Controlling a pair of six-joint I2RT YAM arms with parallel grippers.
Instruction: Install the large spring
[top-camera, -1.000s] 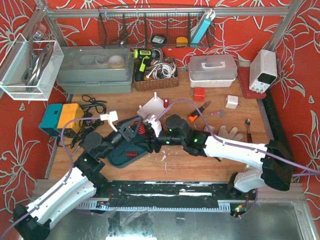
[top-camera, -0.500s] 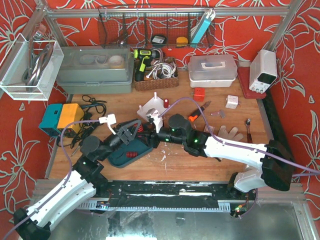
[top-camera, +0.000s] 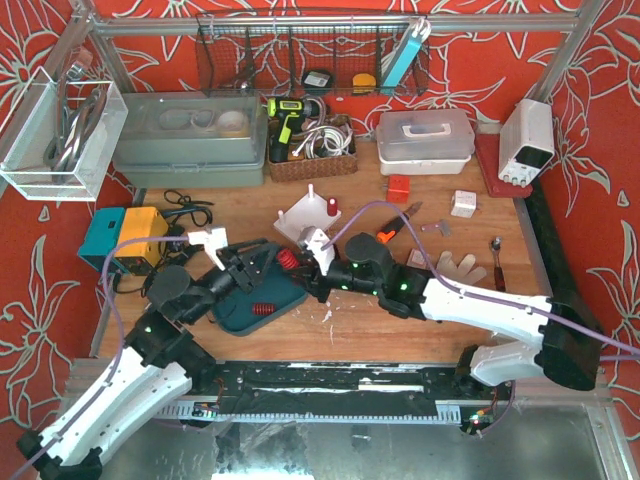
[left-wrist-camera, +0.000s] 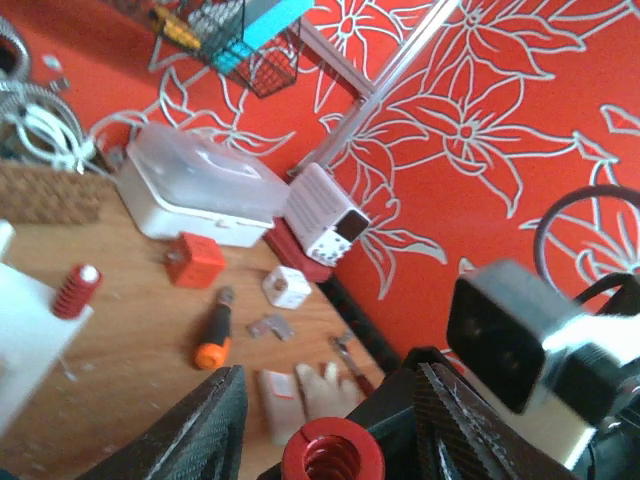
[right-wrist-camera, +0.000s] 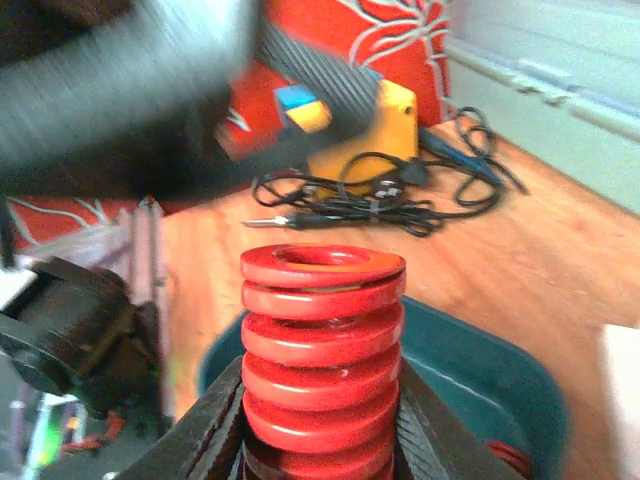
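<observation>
Right hand (right-wrist-camera: 320, 425) clamps the large spring (right-wrist-camera: 322, 330) btw both fingers, coil upright in the wrist view, held above the teal tray (right-wrist-camera: 480, 380) and off the worktop (right-wrist-camera: 560, 250). Left hand (left-wrist-camera: 330, 385) is spread wide, facing it; the spring's end sits btw its fingers w/o touching either. In the tray lies a small spring (top-camera: 262, 309). Just behind is a white peg plate (top-camera: 300, 212) w/ another red spring (left-wrist-camera: 77, 290) on a peg. Further back-right: orange screwdriver (top-camera: 385, 237), red cube (top-camera: 398, 188), lidded box (top-camera: 425, 135). To the left, a yellow-teal unit (top-camera: 125, 235) w/ cables (top-camera: 185, 208). Markings on the power supply (top-camera: 527, 140) are too small to read.
</observation>
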